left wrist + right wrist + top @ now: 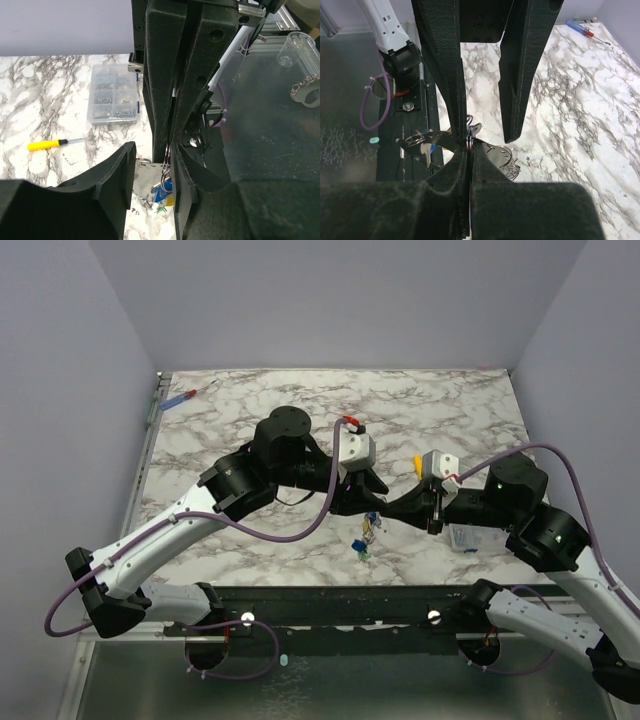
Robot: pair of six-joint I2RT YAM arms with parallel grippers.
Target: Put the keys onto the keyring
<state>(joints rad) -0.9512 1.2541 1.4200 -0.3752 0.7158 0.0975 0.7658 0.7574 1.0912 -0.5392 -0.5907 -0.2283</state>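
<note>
Above the middle of the worktop, holds the keyring off the marble in the right pincer, clenched hard on the thin wire. Straddles that grip with the left pincer, released, clamped on nothing visible, with one finger pressed against the right's tips. Hangs the keys in a bunch just beneath both pincers, seemingly from the keyring already, though cannot tell for every key. Risks, by judgement, a slip: pinches so fine a wire at a single spot; if nudged sideways by the left finger, may lose it and drop the bunch. Risks also a jam, given such crowding of the two pincers, or a tag caught between pads. Cannot make out any opened split in the wire, so may shove a key against shut metal. Counts two pincers. Counts one keyring for certain, plus smaller loops beside it too tangled to number. Counts three tag colours, blue, yellow and green, yet cannot number the keys. Counts one clear box and two screwdrivers: a yellow screwdriver near the box, a blue screwdriver at the far left edge.
</note>
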